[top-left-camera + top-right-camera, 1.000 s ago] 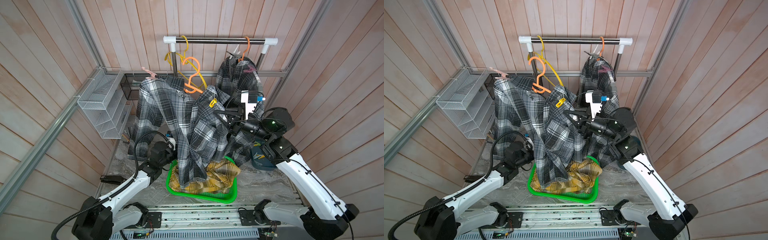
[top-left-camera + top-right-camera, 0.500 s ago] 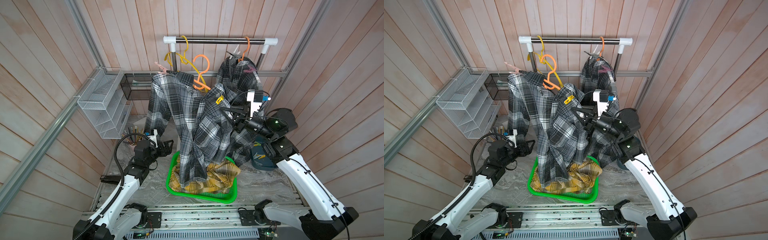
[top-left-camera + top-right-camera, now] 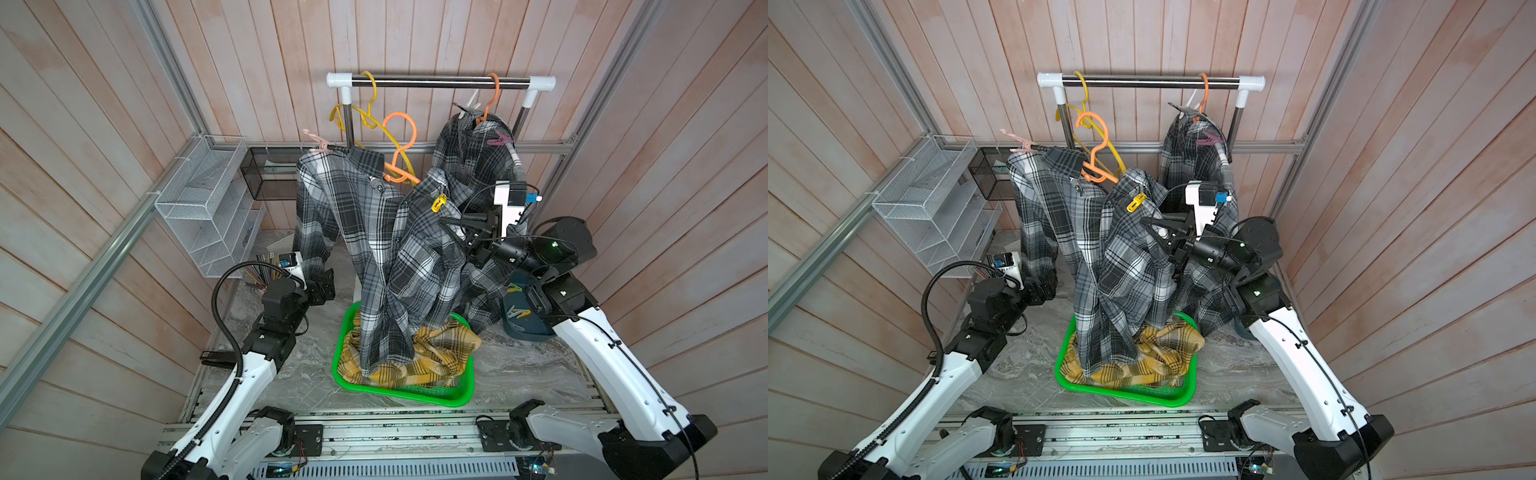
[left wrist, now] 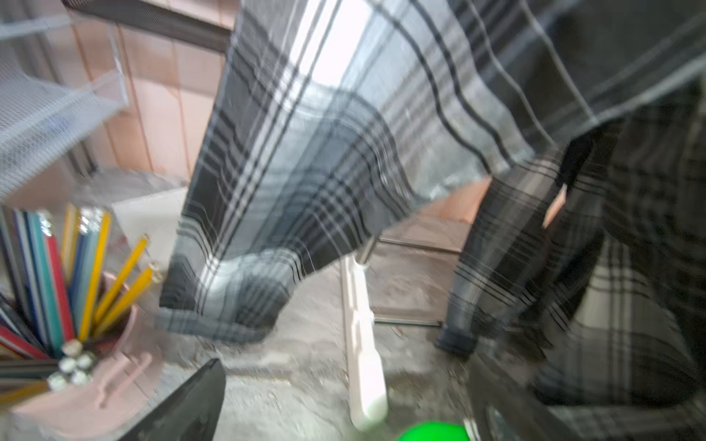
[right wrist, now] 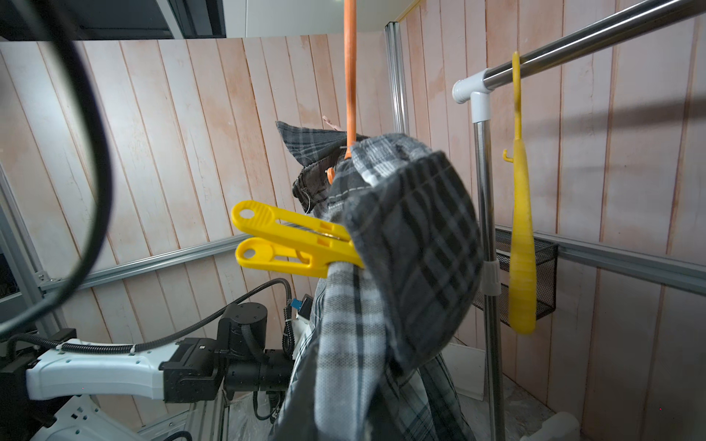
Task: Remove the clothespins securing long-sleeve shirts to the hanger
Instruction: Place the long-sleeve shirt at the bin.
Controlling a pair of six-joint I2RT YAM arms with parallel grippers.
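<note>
Below our raised right gripper (image 3: 446, 221), the green basket (image 3: 436, 399) holds the yellow shirt (image 3: 449, 345). Its jaws pinch the grey checked shirt (image 3: 374, 232) just under the yellow clothespin (image 3: 438, 203). Our left gripper (image 3: 326, 284) sits low, gaping and empty.

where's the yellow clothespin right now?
In a top view the yellow clothespin is clipped to the shoulder of the front checked shirt, right of centre, just above the right hand.
</note>
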